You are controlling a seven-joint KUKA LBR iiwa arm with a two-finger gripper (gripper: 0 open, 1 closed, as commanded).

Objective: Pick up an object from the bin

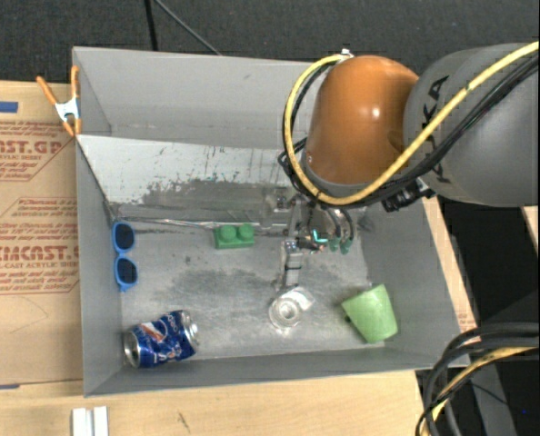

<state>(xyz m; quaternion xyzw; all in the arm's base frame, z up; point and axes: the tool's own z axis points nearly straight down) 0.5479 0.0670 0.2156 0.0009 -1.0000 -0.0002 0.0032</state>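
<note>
Gripper (293, 263) hangs just above a small clear round cup (286, 311).

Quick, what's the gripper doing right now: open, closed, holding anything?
Gripper: cannot be told whether it is open or closed. It hangs close to a small clear round thing, to the right of a green block.

Grey arm (488, 143) w/ orange cover (361, 116), yellow & blk cables (288, 125).
</note>
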